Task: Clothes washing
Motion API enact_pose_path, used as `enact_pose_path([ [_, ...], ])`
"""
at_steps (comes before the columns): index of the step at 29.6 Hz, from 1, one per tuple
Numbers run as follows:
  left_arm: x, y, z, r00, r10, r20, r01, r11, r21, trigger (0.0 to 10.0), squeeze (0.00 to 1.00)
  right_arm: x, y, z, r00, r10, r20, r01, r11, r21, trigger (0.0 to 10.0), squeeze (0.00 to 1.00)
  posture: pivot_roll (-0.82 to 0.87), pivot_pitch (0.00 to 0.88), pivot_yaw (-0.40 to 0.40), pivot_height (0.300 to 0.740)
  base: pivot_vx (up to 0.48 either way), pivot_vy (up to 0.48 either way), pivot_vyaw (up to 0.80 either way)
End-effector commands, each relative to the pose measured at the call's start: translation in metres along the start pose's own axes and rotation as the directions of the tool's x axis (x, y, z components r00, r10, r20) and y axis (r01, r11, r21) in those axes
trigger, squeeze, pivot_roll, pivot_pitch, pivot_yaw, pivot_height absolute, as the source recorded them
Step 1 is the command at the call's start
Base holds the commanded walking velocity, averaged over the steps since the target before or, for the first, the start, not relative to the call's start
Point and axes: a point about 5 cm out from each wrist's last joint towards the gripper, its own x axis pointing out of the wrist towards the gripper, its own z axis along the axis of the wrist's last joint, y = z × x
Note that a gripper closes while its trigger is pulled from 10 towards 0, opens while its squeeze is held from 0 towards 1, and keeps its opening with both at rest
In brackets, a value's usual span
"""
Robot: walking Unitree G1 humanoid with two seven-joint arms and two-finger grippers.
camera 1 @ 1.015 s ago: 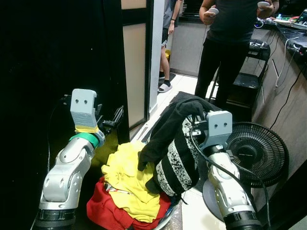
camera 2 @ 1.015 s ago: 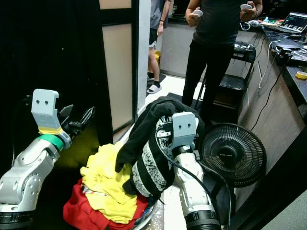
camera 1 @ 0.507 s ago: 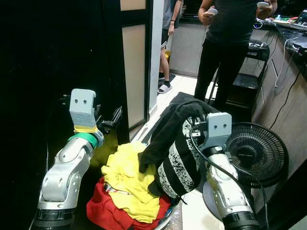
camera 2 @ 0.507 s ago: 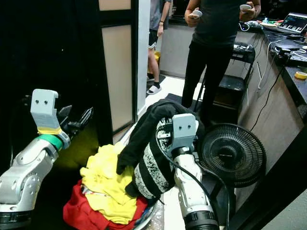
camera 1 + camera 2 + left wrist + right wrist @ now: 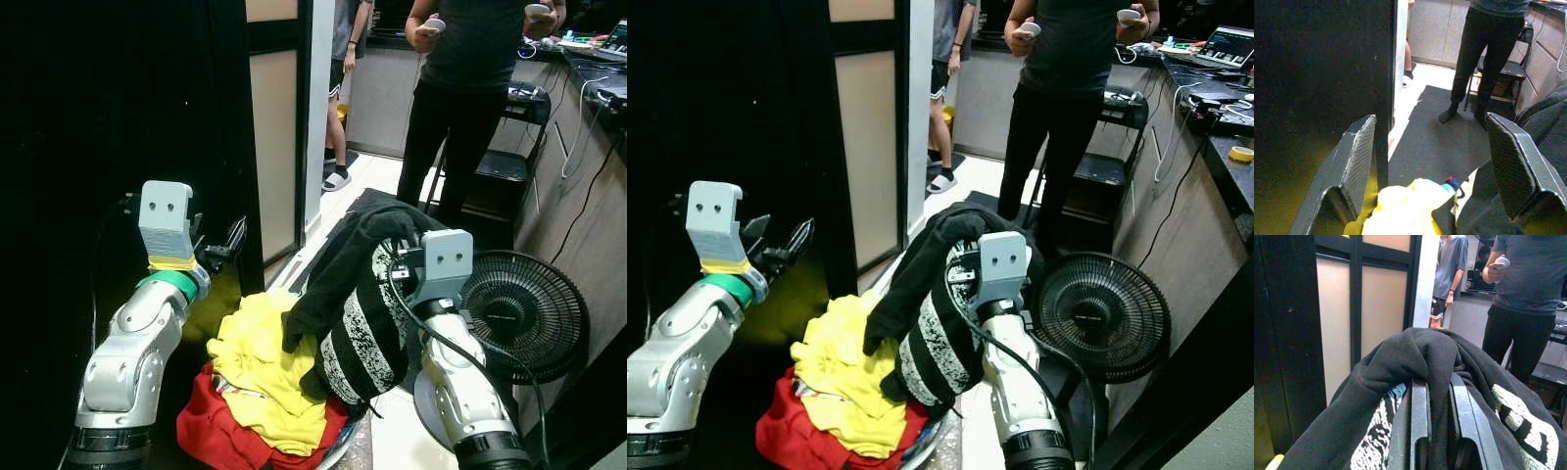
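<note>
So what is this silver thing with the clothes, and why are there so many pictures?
It's a robot doing laundry. The two big pictures come from cameras in its head, looking down at its own silver arms. The other two come from little cameras on its wrists. Its right gripper has its black fingers closed on a black garment with white print, lifted above a pile with a yellow garment and a red garment. Its left gripper is open, holding nothing, beside a dark doorway. A round black fan stands on the floor nearby, and a person stands behind holding controllers.
</note>
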Motion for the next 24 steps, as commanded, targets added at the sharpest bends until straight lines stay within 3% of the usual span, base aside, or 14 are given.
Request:
enact_pose_path([
  [1,0.0,0.002,0.003,1.0,0.006,0.006,-0.006,1.0,0.005,10.0,0.0,0.004,0.0,0.006,0.999,-0.003,0.036,0.003,1.0,0.004,10.0,0.0,0.01,0.018,0.04,0.74,0.0,0.0,0.0],
  [14,0.001,0.0,0.006,1.0,0.001,0.014,-0.001,1.0,0.004,10.0,0.0,0.004,0.0,0.009,0.999,-0.009,0.043,0.008,1.0,0.01,10.0,0.0,0.01,0.017,0.042,0.74,0.0,0.0,0.0],
  [24,-0.003,-0.001,0.022,0.997,-0.04,0.061,0.039,0.999,0.014,10.0,0.0,0.007,0.003,0.024,0.994,0.02,0.11,-0.018,1.0,-0.02,10.0,0.0,0.01,0.021,0.043,0.74,0.0,0.0,0.0],
])
